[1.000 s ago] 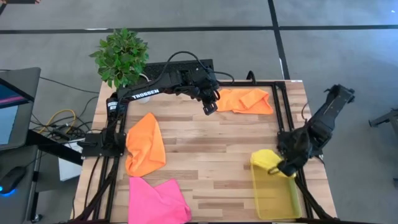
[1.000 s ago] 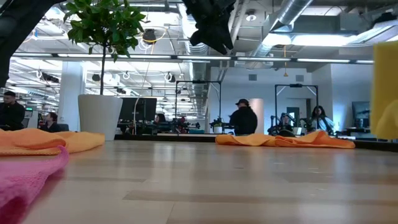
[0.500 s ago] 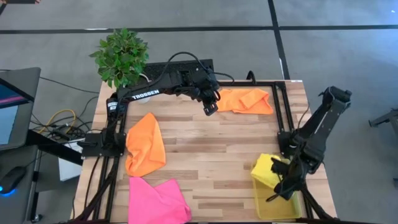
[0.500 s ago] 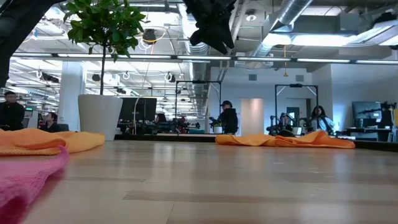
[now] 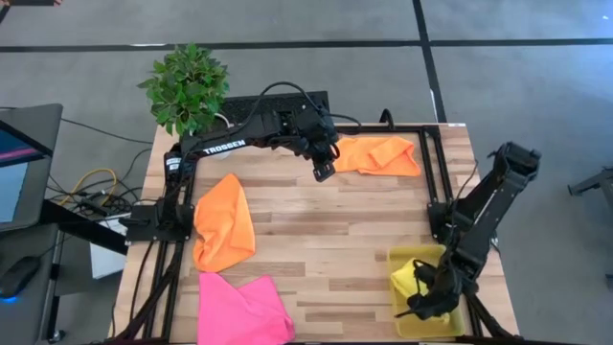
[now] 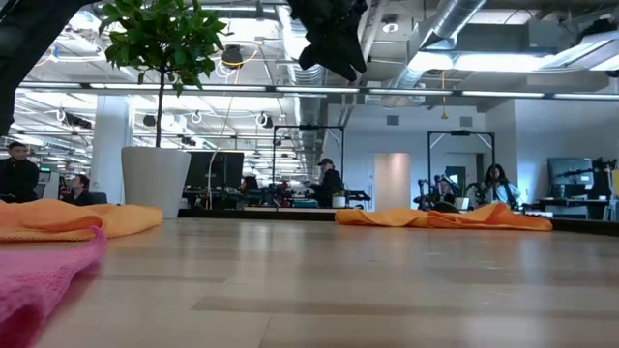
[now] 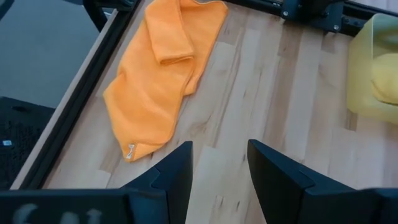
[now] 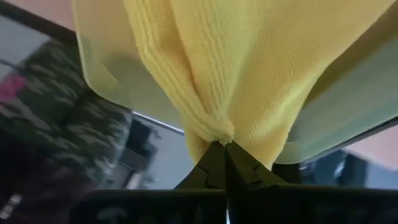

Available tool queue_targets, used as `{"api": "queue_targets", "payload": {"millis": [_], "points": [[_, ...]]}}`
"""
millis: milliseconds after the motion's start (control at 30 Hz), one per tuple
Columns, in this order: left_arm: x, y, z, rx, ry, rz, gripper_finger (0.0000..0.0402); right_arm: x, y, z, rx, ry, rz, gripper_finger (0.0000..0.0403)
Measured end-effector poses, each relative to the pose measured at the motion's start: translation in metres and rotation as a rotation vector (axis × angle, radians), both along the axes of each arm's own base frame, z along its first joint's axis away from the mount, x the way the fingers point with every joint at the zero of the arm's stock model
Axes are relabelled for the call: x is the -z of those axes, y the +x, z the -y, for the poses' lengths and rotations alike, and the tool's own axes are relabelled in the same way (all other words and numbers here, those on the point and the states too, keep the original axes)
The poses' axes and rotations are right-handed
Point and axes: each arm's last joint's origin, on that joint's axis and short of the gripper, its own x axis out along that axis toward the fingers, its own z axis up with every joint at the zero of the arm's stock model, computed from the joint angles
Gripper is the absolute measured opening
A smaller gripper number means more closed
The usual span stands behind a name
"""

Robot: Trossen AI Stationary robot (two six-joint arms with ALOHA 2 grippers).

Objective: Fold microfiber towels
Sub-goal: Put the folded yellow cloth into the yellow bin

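Observation:
My right gripper (image 5: 422, 299) is over the yellow translucent bin (image 5: 450, 324) at the near right and is shut on the yellow towel (image 5: 406, 279), which bunches inside the bin. My left gripper (image 5: 324, 169) is open and empty above the table at the far middle. It is just left of a crumpled orange towel (image 5: 379, 155) that lies flat on the wood and also shows in the left wrist view (image 7: 160, 81). A second orange towel (image 5: 223, 221) lies at the left. The pink towel (image 5: 239, 310) lies at the near left. My right gripper pinches a gathered bunch of the yellow towel (image 8: 218, 133) between its two shut fingertips (image 8: 239, 163), several layers pressed together. The cloth spreads out from the fingers in folds against the bin's wall (image 8: 106, 62). The arm hides the fingers in the high view.
A potted plant (image 5: 189, 88) stands at the far left corner. Black frame rails (image 5: 433, 163) run along the table's edges. Bare wood (image 5: 326, 240) lies between the towels. People and desks show in the room beyond the table in the low view.
My right gripper has carried the yellow towel from the bin's far end toward the table's near edge, staying shut on it. The towel has left the low view and now bunches inside the bin.

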Motion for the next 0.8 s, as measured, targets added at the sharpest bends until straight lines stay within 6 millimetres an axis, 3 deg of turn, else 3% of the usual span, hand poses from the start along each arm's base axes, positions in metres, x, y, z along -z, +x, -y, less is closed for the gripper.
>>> {"api": "queue_targets", "payload": {"millis": [467, 800], "points": [[0.001, -0.001, 0.0, 0.063, 0.049, -0.03, 0.0144, 0.023, 0.021, 0.0, 0.161, -0.082, -0.105, 0.0013], [0.001, -0.002, 0.0, 0.094, 0.073, -0.044, 0.0144, 0.022, 0.036, 0.01, 0.158, -0.072, -0.054, 0.0058]]}}
